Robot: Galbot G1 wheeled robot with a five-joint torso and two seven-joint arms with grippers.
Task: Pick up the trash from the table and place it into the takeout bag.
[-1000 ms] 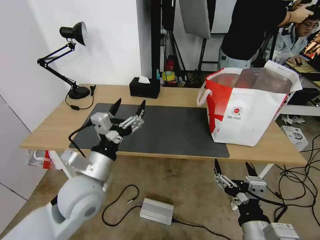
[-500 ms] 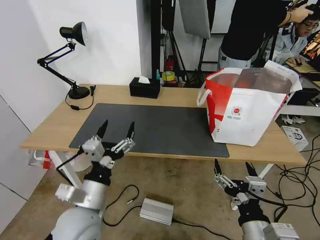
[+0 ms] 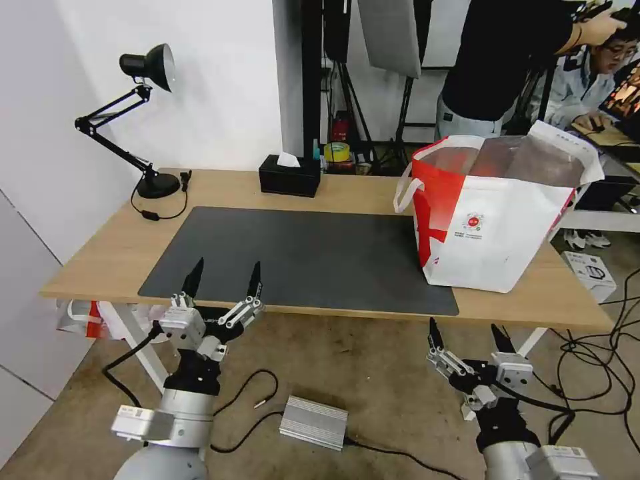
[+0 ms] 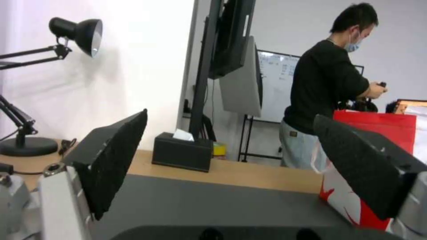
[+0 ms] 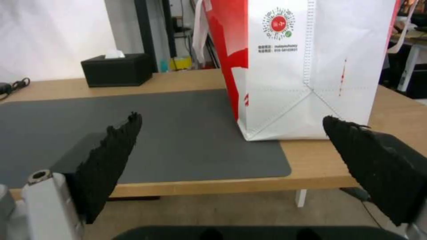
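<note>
Nearest, the left tool [image 3: 223, 279] and right tool [image 3: 467, 335] are held in front of the tabletop's [image 3: 120, 243] front edge, both spread wide and empty. Beyond, the grey mat [image 3: 307, 257] lies bare. The takeout bag [image 3: 497, 220] stands upright at its right end; its contents can't be made out. Farthest, a black tissue box [image 3: 289, 175].

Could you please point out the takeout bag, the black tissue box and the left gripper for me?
takeout bag [image 3: 497, 233]: head view, white front panel.
black tissue box [image 3: 289, 177]: head view, front face.
left gripper [image 3: 223, 283]: head view, midway between open fingertips.
</note>
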